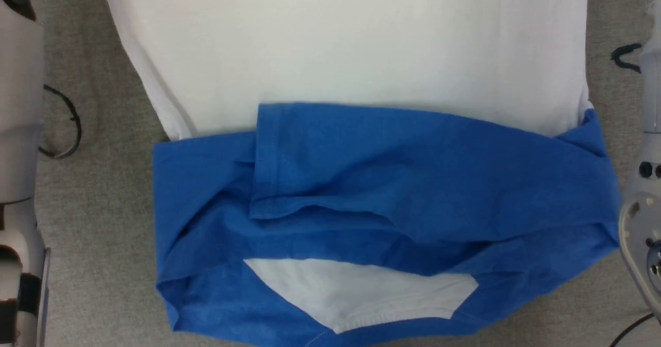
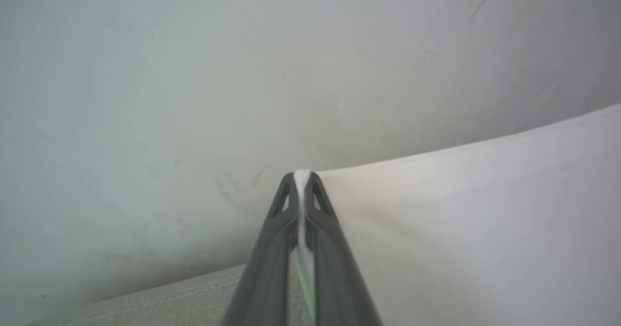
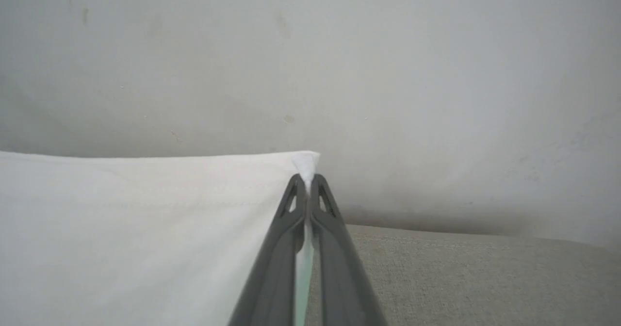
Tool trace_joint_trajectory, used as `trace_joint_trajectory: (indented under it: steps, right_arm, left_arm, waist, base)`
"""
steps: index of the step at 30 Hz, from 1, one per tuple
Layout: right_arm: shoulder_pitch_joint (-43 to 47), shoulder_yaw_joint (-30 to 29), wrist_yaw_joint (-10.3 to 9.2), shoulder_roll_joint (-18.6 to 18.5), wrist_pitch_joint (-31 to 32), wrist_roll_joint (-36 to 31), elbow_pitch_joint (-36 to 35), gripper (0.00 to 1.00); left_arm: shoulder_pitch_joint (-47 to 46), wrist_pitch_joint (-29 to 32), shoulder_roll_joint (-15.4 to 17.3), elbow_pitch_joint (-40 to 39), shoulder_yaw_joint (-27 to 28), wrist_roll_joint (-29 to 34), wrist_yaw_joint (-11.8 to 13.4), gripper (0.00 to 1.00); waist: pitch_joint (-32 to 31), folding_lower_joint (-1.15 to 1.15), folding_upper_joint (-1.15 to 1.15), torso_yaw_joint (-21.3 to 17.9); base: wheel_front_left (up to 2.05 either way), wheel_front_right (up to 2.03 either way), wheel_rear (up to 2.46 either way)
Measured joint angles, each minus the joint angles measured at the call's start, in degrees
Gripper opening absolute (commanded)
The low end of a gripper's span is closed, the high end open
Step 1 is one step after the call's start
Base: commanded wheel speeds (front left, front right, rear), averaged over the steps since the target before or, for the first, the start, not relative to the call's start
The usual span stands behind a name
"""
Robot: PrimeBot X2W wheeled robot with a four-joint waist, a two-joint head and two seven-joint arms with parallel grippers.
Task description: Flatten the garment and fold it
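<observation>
- Head view: shows the garment [image 1: 341, 52] lying on the grey cloth surface [image 1: 103, 207], with white body stretching away and blue sleeves [image 1: 413, 182] folded across the near part. Leaves bare surface on both sides for swinging the arms.
- Left wrist view: finds the left gripper [image 2: 302, 176] clenched on a white corner, seemingly raised above the surface, facing a pale wall [image 2: 194, 73]. Calls for keeping that edge taut and level with the other corner.
- Right wrist view: finds the right gripper [image 3: 307, 178] pinching the opposite white corner. Suggests carrying both corners toward the sleeves together and landing them square, without dragging the blue folds.
</observation>
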Motion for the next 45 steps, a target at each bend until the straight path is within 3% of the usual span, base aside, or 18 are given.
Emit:
trace_joint_trajectory:
  steps: [8,19,25,32,40,45]
  right_arm:
    - [8.0,3.3,-0.01,-0.2,-9.7,6.9,-0.6,0.0]
    - [32.4,9.3,-0.01,-6.5,-11.4,17.6,-14.1,0.0]
    - [47.7,7.4,0.0,-8.7,-6.2,21.6,-23.6,0.0]
    - [65.8,-0.2,0.01,-7.7,2.9,21.9,-35.8,0.0]
    - [80.3,-6.3,0.01,-2.5,16.0,18.0,-48.2,0.0]
    - [85.7,-7.7,0.0,-0.8,22.1,15.3,-51.2,0.0]
  left_arm:
    - [4.9,-9.0,-0.3,1.1,-0.1,-1.2,-1.8,0.0]
    - [30.7,-14.3,-1.2,-7.9,0.3,-6.7,-2.0,0.0]
    - [48.6,-12.5,-0.9,-16.1,0.6,-10.9,-0.2,0.0]
    - [65.3,-6.9,-0.8,-24.8,-1.9,-16.6,-0.7,0.0]
    - [74.6,-3.0,-0.1,-28.1,-2.8,-21.3,-0.8,0.0]
    - [76.1,-1.1,0.1,-27.7,-4.2,-22.5,-1.4,0.0]
  waist:
    - [-4.6,0.0,0.0,0.4]
    - [-15.9,-0.02,0.0,1.6]
    - [-22.6,-0.03,0.0,2.7]
    - [-28.7,-0.03,0.0,4.5]
    - [-32.2,-0.02,0.0,7.3]
    - [-32.8,-0.01,0.0,8.2]
  base:
    - [0.0,0.0,0.0]
    - [0.0,0.0,0.0]
    - [0.0,0.0,0.0]
    - [0.0,0.0,0.0]
    - [0.0,0.0,0.0]
    - [0.0,0.0,0.0]
